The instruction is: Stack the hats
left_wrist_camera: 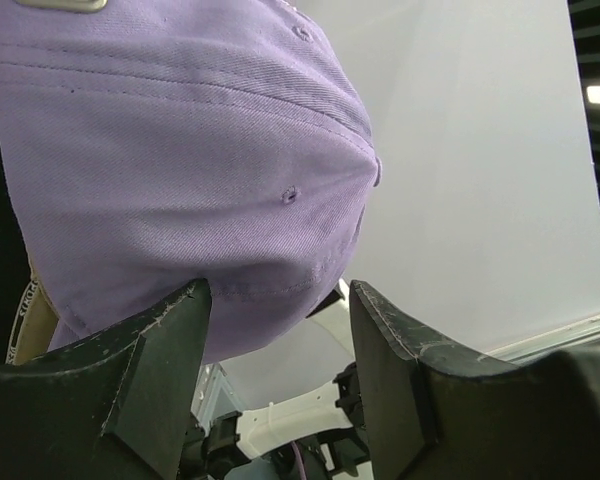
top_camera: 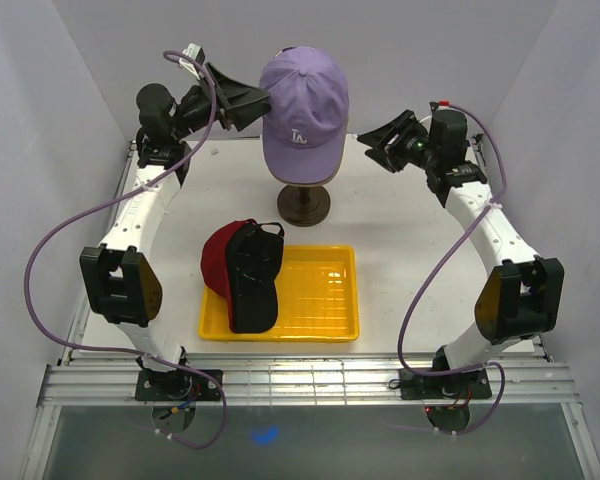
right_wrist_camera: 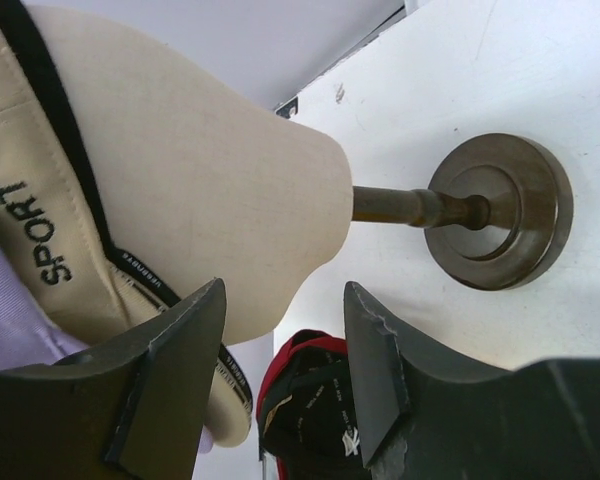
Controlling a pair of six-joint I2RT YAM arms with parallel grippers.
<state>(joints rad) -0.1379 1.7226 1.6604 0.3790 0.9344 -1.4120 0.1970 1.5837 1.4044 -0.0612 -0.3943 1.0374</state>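
A lavender hat (top_camera: pixel 302 100) sits on top of a tan hat (top_camera: pixel 302 177) on the cream mannequin head. Beside its left side my left gripper (top_camera: pixel 252 102) stands open. In the left wrist view the lavender crown (left_wrist_camera: pixel 180 170) fills the space just beyond the open left gripper (left_wrist_camera: pixel 280 340). To the right of the head my right gripper (top_camera: pixel 378 148) is open and apart from it. The right wrist view shows the tan hat (right_wrist_camera: pixel 30 200), the bare head (right_wrist_camera: pixel 230 200) and the open right gripper (right_wrist_camera: pixel 285 350). A black hat (top_camera: pixel 254 280) lies on a red hat (top_camera: pixel 216 262) in the tray.
The mannequin head stands on a thin post with a round dark base (top_camera: pixel 303 205) at mid-table. A yellow plastic tray (top_camera: pixel 320 300) lies in front of it. White walls close in the back and both sides.
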